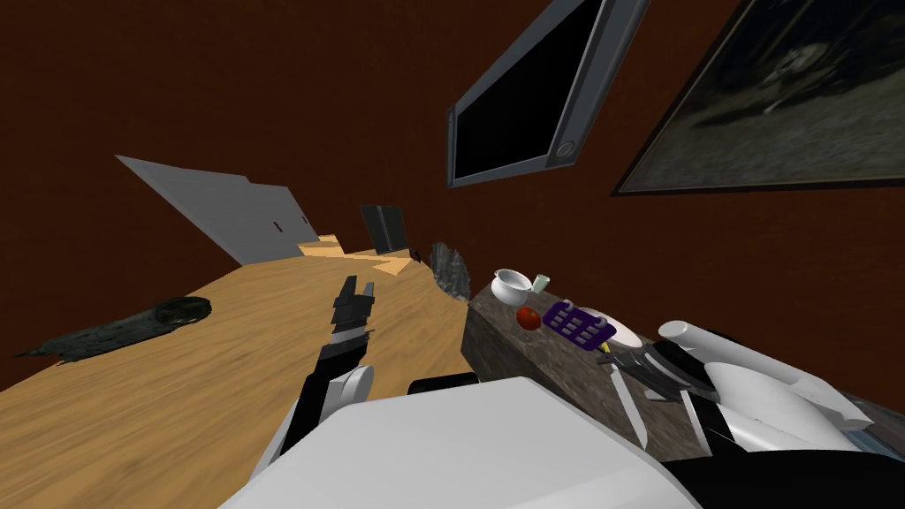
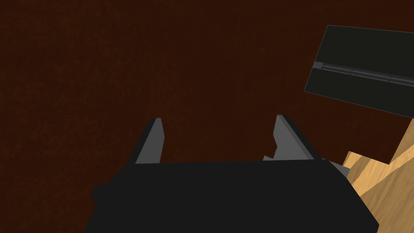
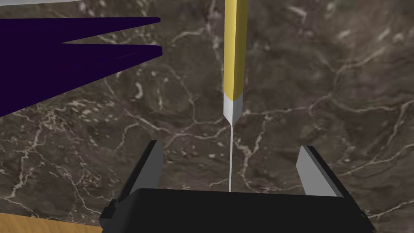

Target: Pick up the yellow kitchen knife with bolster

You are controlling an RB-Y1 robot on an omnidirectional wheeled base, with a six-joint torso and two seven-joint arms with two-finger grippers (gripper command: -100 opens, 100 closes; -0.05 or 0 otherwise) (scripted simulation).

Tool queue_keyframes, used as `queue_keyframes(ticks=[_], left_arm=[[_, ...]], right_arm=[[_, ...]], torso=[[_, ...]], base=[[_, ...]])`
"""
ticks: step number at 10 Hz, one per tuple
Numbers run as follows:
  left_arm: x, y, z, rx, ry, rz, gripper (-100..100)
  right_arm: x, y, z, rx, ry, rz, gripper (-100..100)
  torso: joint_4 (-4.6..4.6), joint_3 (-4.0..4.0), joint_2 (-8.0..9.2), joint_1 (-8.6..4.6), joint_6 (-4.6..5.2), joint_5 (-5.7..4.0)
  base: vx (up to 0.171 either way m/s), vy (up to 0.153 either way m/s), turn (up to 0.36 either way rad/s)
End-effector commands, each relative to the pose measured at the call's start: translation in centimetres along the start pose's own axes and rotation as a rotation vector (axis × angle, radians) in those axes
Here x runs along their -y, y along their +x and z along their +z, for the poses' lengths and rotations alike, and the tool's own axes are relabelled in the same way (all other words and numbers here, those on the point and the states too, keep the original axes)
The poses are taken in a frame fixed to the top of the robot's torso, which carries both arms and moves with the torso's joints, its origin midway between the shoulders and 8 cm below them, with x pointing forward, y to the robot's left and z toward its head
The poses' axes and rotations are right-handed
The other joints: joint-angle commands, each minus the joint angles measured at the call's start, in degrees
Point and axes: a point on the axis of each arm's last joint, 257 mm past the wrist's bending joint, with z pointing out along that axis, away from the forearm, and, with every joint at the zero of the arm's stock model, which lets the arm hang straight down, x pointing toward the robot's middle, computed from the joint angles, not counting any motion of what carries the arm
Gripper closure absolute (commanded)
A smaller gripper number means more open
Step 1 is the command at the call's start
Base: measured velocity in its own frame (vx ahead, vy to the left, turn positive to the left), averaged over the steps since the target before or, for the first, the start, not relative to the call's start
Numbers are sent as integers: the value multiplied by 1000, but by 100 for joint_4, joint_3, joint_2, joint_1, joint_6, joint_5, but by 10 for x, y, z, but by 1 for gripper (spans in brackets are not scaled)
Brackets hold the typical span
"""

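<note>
Your right claw [image 3: 230,145] hangs over the dark brown marbled stone bench [image 3: 323,101]. Its two light grey fingers [image 3: 150,168] stand wide apart and grip nothing. The kitchen knife with yellow handle, grey bolster and thin pale blade [image 3: 233,60] lies on this bench, straight ahead of the claw. The blade comes in between the two fingers, about in the middle of the gap and apart from both, and the handle points away from the claw. Whether the fingers touch the bench, I cannot tell. Near the handle, to one side, is a dark purple tray [image 3: 60,56]. In the head view its grid shape [image 1: 579,323] shows beside or over a round white plate [image 1: 623,334], I cannot tell which, and the knife [image 1: 629,402] lies just beside it, on the side nearer to your robot. Farther along the bench you have a small red round thing [image 1: 528,319], a white bowl [image 1: 510,285] and a pale green cup [image 1: 540,283] just beside the bowl. Your left claw [image 2: 219,118] is well apart from the bench, held out over a light wood surface [image 1: 177,380]. Its fingers are also spread open, with nothing between them.
</note>
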Motion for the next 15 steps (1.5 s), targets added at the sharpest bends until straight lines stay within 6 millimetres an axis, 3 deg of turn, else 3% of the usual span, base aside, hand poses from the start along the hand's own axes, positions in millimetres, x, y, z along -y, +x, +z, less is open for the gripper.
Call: queue_keyframes(ticks=[1, 3, 4, 5, 6, 8, 9, 13, 14, 15], left_arm=[[0, 0, 0, 0, 0, 0, 0], [0, 0, 0, 0, 0, 0, 0], [0, 0, 0, 0, 0, 0, 0], [0, 0, 0, 0, 0, 0, 0], [0, 0, 0, 0, 0, 0, 0], [0, 0, 0, 0, 0, 0, 0], [0, 0, 0, 0, 0, 0, 0], [0, 0, 0, 0, 0, 0, 0], [0, 0, 0, 0, 0, 0, 0], [0, 0, 0, 0, 0, 0, 0]], right_arm=[[15, 13, -4, -46, 37, -16, -100], [30, 28, -10, -98, 77, -34, -100], [26, 23, -9, -81, 66, -28, -100], [26, 24, -9, -86, 68, -30, 0], [27, 24, 1, -91, 67, -35, -100], [27, 23, 3, -91, 68, -36, -100], [27, 23, 4, -92, 67, -36, 100], [28, 22, 4, -86, 63, -48, 100], [28, 22, 4, -87, 63, -48, 0], [26, 24, -9, -85, 68, -30, 100]], torso=[[0, 0, 0, 0, 0, 0], [0, 1, 1, -3, 0, 0], [0, 1, 2, -2, 0, -1], [-2, -5, -10, 1, 0, 0], [-5, -12, -20, 3, -1, 1], [-8, -20, -34, 9, -1, 1], [-8, -19, -32, 8, -2, 2], [3, -7, -19, -15, 28, -10], [3, -6, -18, -18, 27, -12], [3, -6, -17, -19, 28, -13]], base=[[-70, -18, -28], [-79, -18, -23], [-35, -5, -2], [-6, -1, -1], [9, 6, -34], [15, 13, -22], [0, 0, 0], [0, 2, 15], [0, 0, 0], [-17, -10, 13]])
